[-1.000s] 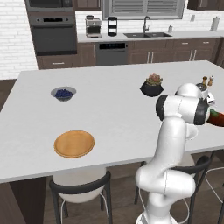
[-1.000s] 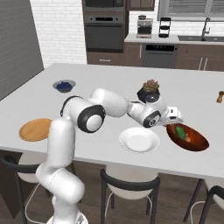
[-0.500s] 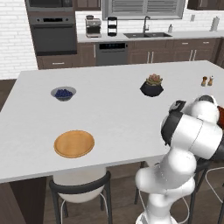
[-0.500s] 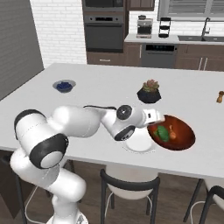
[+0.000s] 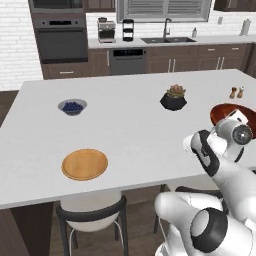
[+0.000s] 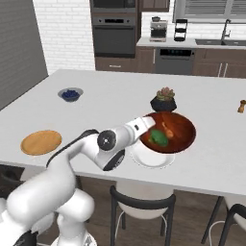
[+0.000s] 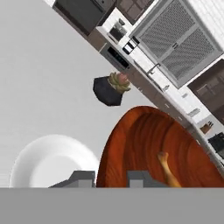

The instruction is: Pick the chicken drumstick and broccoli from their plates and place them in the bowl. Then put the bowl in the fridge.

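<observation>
In the left base view the arm covers most of the bowl (image 5: 226,109), in the hand view the lower edge cuts off the bowl, the drumstick (image 7: 168,169) and the white plate (image 7: 48,159), and the gripper's (image 6: 150,126) fingertips are visible at the bowl's rim.

End effector (image 6: 150,126) closed, arm outstretched

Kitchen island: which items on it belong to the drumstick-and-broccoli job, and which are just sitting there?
Job items:
- bowl, gripped at its rim by the end effector
- chicken drumstick and broccoli, both in the bowl
- white plate

Just sitting there:
- wooden plate
- blueberry bowl
- succulent pot
- two shakers
</observation>
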